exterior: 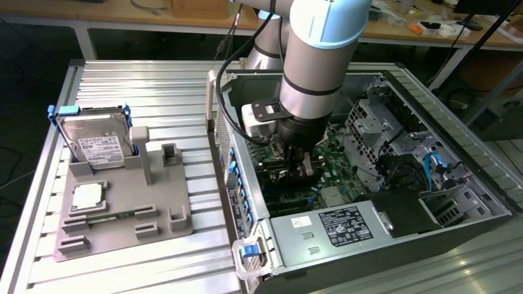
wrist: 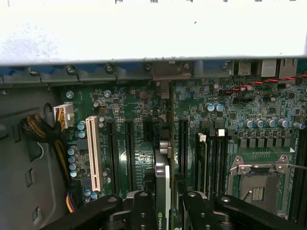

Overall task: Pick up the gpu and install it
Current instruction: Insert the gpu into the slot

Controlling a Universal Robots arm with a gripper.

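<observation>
At the exterior view's centre, the gripper (exterior: 297, 170), clamped on the upright gpu (wrist: 161, 178), hangs inside the open computer case (exterior: 484, 184), just above the motherboard (wrist: 139, 100).

Motherboard (wrist: 144, 110) dark green, black slots (wrist: 113, 148), one white slot (wrist: 93, 148), blue-topped capacitors (wrist: 73, 160). Gpu (wrist: 162, 177) edge grey-silver with a green logo patch; gripper (wrist: 165, 197) black. Twisted red-and-black wire (wrist: 259, 84) over the board. Braided yellow-black cable (wrist: 33, 129). Case (exterior: 490, 202) dark grey, blue latches (exterior: 237, 202). Power supply (exterior: 307, 236) silver, black label (exterior: 346, 222) with white print. Arm (exterior: 315, 55) silver, pale blue cap. On the exterior view's left: tray (exterior: 122, 202) plain grey; hard drive (exterior: 97, 144) silver, white label, blue clips (exterior: 65, 111). Table (exterior: 155, 79) ribbed silver.
</observation>
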